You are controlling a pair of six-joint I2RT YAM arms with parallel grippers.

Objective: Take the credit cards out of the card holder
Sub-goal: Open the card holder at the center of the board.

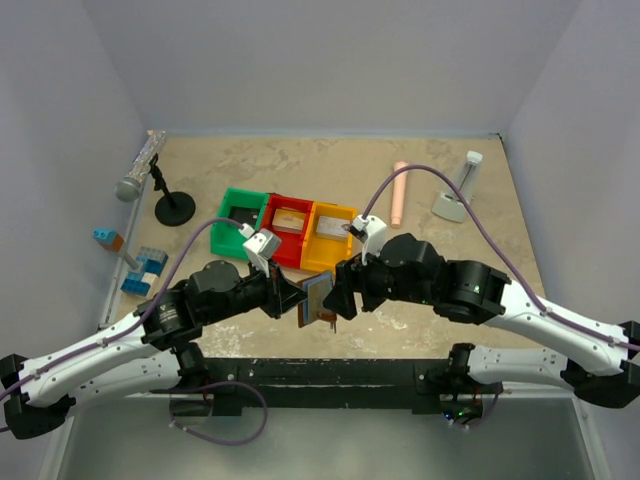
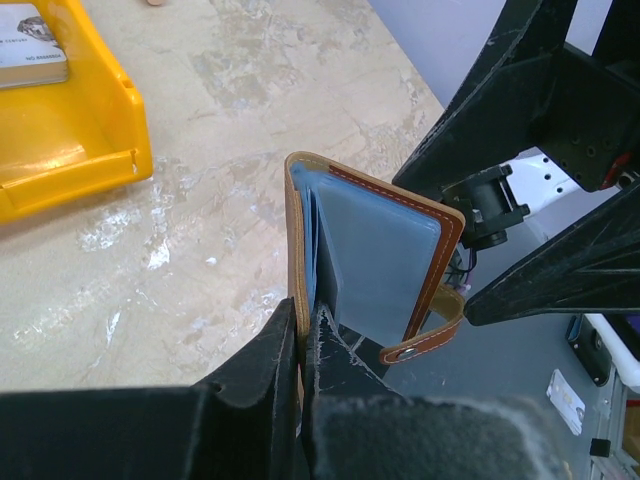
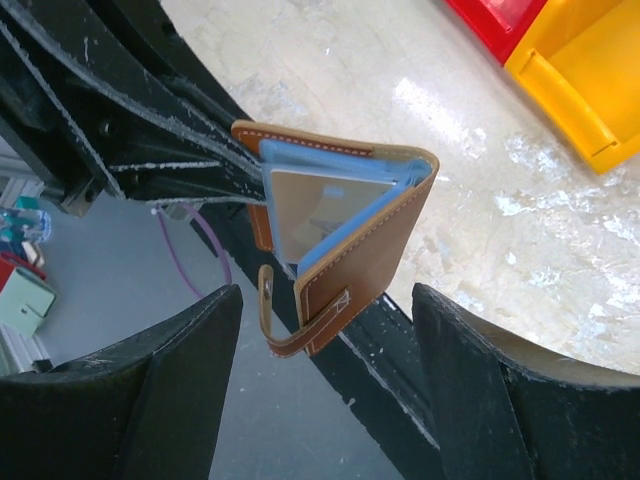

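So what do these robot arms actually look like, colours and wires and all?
The left arm and right arm are white segments with bulky black joints. Each ends in black fingers, scuffed pale along the edges. A purple-grey cable loops from each wrist, beside a small white camera box.

The print on the card (image 2: 28, 45) is too blurred to read.
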